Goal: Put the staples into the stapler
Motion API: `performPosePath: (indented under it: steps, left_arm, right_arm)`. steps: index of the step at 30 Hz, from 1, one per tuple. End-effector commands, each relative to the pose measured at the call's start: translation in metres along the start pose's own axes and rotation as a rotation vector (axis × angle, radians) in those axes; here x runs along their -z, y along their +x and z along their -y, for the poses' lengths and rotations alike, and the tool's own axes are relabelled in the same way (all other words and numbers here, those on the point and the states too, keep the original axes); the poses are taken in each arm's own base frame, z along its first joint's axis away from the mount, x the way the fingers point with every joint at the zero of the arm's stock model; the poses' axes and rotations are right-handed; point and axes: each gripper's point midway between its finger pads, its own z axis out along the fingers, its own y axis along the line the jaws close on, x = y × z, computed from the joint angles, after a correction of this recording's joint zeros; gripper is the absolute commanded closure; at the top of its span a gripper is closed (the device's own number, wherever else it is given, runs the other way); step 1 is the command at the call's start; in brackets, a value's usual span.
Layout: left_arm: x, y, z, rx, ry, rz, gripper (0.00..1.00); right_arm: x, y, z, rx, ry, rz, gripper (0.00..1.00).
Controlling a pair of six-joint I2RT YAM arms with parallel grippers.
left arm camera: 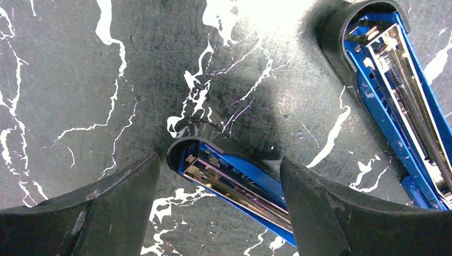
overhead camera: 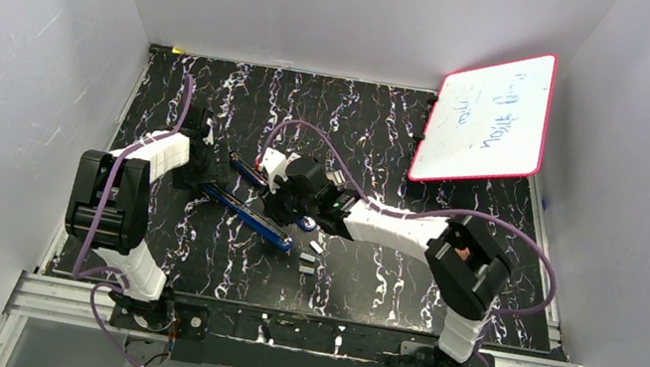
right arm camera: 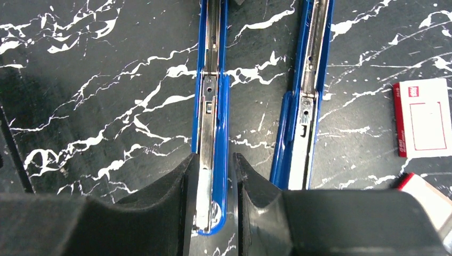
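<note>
From where I stand, the stapler (right arm camera: 213,133) is the thing to steer by: a blue one, folded open flat on the black marbled worktop (overhead camera: 392,125) with its metal channel facing up. The right tool (right arm camera: 216,157) is parted around its near end, one finger to each side. A second stapler (right arm camera: 301,122), also opened out, lies just beside it and nearly parallel. Beyond that one, on the side away from the first stapler, lies a red-and-white box (right arm camera: 424,117).

The left tool (left arm camera: 219,160) stands wide open and holds nothing. Its fingers (left arm camera: 122,197) sit either side of a black-capped end (left arm camera: 197,141) of a stapler without touching it. I cannot tell which of the two that end belongs to.

The staples (overhead camera: 308,263) lie loose on the worktop near the first stapler, on the side toward the arm bases. They are a few small silvery pieces close together. Whether any strip already sits in the channel I cannot tell.

I judge those strips light, stiff and brittle. They are likely to snap if squeezed end to end or bent, and smooth enough to skate on the worktop. They look best pinched across the long sides near the middle with the tool only narrowly parted. The stapler itself looks rigid but hinged, so it wants steadying while a strip goes in.
</note>
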Motion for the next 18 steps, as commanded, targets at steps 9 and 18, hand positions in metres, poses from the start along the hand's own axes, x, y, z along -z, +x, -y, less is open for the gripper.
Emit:
performPosePath:
  steps: [9,18]
  left_arm:
    - [0.005,-0.004,0.004,-0.011,0.013,-0.004,0.19]
    - [0.006,-0.004,0.004,-0.011,0.013,-0.002,0.19]
  right_arm:
    - [-0.031,-0.006,-0.005,-0.002,-0.049,0.024,0.63]
    - [-0.037,0.015,-0.003,-0.015,-0.037,-0.035,0.63]
